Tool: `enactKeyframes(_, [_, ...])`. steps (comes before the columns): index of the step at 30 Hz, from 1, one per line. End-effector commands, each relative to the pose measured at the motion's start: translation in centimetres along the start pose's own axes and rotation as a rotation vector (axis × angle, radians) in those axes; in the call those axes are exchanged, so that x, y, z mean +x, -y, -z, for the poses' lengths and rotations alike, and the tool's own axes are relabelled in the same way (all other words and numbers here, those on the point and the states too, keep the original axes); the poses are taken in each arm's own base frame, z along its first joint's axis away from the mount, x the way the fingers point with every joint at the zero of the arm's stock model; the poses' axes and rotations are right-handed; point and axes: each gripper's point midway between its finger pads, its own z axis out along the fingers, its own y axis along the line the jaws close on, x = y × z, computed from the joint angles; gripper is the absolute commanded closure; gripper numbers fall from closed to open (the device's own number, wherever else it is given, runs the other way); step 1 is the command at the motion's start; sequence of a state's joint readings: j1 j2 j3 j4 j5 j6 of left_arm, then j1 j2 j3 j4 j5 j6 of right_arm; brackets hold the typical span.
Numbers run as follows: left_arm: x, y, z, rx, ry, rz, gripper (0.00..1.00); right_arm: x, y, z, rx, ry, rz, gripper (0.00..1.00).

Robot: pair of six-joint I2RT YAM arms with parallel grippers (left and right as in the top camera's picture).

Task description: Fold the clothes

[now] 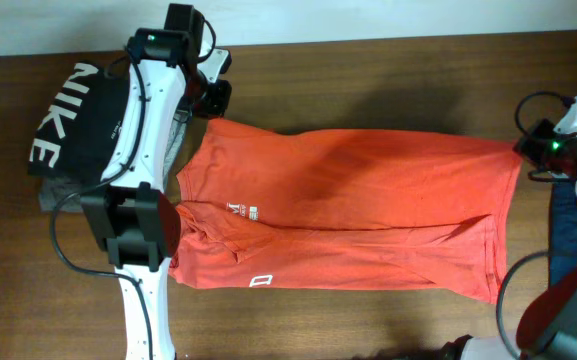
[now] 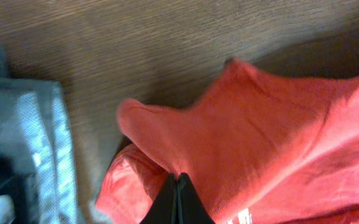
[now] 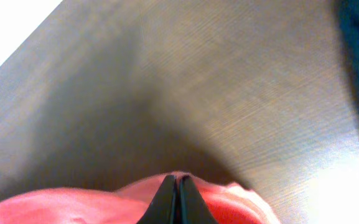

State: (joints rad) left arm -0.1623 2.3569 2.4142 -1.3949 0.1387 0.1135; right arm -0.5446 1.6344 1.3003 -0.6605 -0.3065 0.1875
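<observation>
Red-orange short-sleeved cotton T-shirt (image 1: 348, 200) lies stretched sideways across the brown wooden bench (image 1: 368, 70), with its near long edge already turned over onto itself. Your left gripper (image 1: 209, 104) is closed on the far corner at the end with the white lettering. Your right gripper (image 1: 530, 150) is closed on the far corner at the opposite end. Both wrist views show the jaws pressed together with only a thin lip of red cloth at their tips.

That shallow bite is your first risk: if you lift or pull briskly, a corner may slide out and drop, leaving the fold lopsided. If you move one arm faster or lower than the other, the edge is likely to land skewed and wrinkle the layer already turned over. The left corner sits just beside the black garment with white NIKE letters (image 1: 68, 125) and the plain grey garment (image 1: 56, 196), so a low sweep there could snag and drag them.
</observation>
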Motion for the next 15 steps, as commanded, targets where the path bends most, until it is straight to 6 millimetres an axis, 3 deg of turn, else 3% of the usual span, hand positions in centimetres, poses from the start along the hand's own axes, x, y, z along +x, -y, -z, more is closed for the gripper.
enactKeyframes(1, [2.7, -1.6, 2.3, -0.101, -0.089, -0.01, 1.0, -0.4, 1.2, 3.3, 0.123, 0.053, 0.003, 0.96])
enactKeyframes(8, [6.8, -2.0, 3.1, -0.073, -0.248, 0.051, 1.0, 2.4, 2.6, 6.0, 0.231, -0.018, -0.016, 0.96])
enactKeyframes(15, [7.7, -2.0, 2.4, -0.027, -0.279, 0.092, 1.0, 6.1, 4.8, 6.7, 0.358, -0.165, -0.046, 0.96])
